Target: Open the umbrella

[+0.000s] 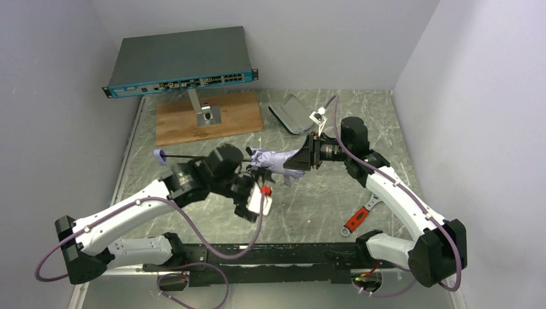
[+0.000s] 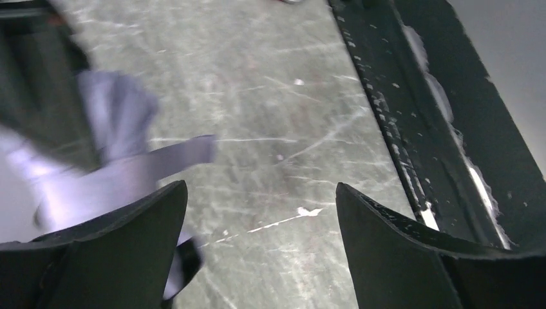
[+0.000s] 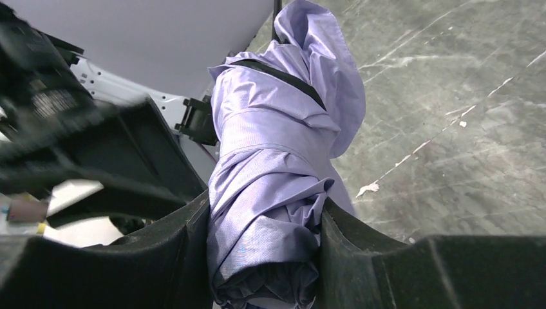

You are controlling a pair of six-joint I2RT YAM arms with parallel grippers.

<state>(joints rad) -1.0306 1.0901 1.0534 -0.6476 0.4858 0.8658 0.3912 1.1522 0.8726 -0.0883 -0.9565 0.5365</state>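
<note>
At centre frame, clamps the furled umbrella (image 1: 273,159) by its canopy in the right gripper (image 3: 264,212). Spreads the left gripper (image 2: 261,187) wide and empty beside the fabric. Just above, grey pouch (image 1: 290,114); upper left, wooden board (image 1: 238,116); lower right, red-handled tool (image 1: 356,221).

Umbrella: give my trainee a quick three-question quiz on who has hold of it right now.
1. True or false: the right gripper is clamped on the folded umbrella.
2. In the top view, on which side of the bundled canopy does the handle lie?
3. The left gripper is: A) shut on the handle; B) open, with nothing between its fingers; C) shut on the canopy.

Key: 1 true; 2 left; 3 B.
</note>
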